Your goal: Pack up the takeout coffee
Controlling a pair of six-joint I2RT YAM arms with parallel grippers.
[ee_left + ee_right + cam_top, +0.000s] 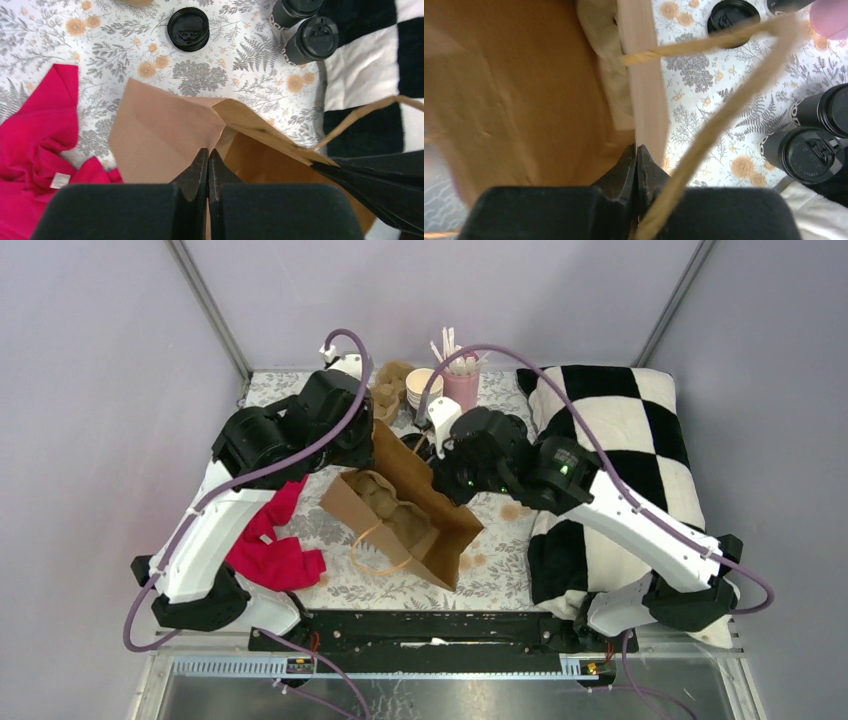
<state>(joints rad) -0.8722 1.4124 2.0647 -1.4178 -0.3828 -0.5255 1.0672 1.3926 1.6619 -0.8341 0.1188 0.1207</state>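
Far rim of the paper bag (165, 130) gripped, coffee cup (312, 40) out on the bench (210, 75)!
Left hand (208, 157) clenched on one rim, right hand (636, 155) clamped on the same rim; further right the coffee cup stands upright, lid up, just beside a second cup (292, 10), near the checkered pillow (365, 65).

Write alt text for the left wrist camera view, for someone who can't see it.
The left arm's jaws are pinched shut on the rim of an open brown paper bag. Beyond it, on a floral tablecloth, are a low stack of round black plastic lids and two lidded black paper cups; a crumpled red cloth sits left.
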